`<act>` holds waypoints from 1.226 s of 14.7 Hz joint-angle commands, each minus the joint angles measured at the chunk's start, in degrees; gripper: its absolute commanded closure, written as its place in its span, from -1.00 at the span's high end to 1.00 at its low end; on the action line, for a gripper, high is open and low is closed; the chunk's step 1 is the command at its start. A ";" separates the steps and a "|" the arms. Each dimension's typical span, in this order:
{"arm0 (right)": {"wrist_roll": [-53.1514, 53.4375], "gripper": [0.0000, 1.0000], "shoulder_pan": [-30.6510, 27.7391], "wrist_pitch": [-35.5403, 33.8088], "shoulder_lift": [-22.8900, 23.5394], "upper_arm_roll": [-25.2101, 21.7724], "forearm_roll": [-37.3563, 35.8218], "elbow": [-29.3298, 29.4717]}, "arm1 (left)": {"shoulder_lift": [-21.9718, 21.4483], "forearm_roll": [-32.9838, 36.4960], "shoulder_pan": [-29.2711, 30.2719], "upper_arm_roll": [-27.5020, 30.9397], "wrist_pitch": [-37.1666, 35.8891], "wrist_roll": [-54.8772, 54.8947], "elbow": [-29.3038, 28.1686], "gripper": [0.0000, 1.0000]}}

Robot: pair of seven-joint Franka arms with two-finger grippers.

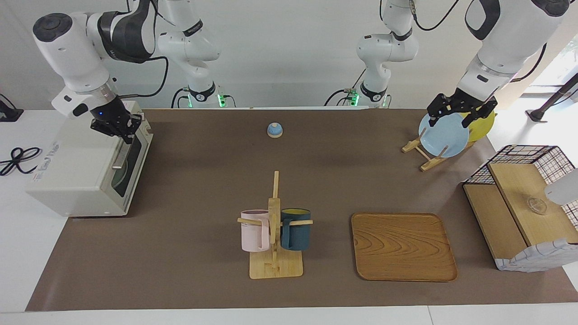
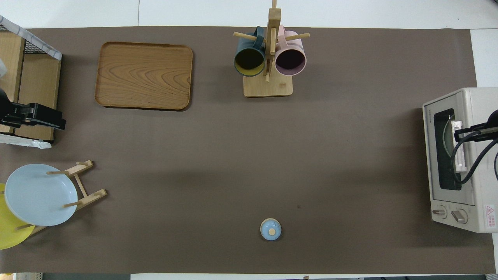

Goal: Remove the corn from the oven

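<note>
The right gripper (image 1: 128,135) is shut near the handle (image 1: 122,152) of the oven (image 1: 72,171), whose door is closed; no corn shows. The left gripper (image 1: 456,118) waits with fingers spread near the wooden shelf.

Right hand (image 1: 125,134) angled downward with fingers pinched together, left hand (image 1: 456,117) waiting raised, fingers spread

My two arms are glossy white with black joint bands, black cables, green base lights, black grippers.
</note>
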 commanded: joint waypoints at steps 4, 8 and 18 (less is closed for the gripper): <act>-2.19 -1.00 -3.09 4.69 -1.04 0.24 1.13 -4.95 | -1.24 0.55 0.27 -0.05 0.55 0.39 -1.29 1.00; -3.77 -1.00 -5.99 8.47 1.06 0.24 1.12 -6.27 | -1.24 0.55 0.27 -0.05 0.46 0.39 -1.37 1.00; -2.72 -1.00 -3.02 9.71 2.21 0.41 1.30 -6.98 | -1.24 0.55 0.27 -0.05 0.46 0.39 -1.29 1.00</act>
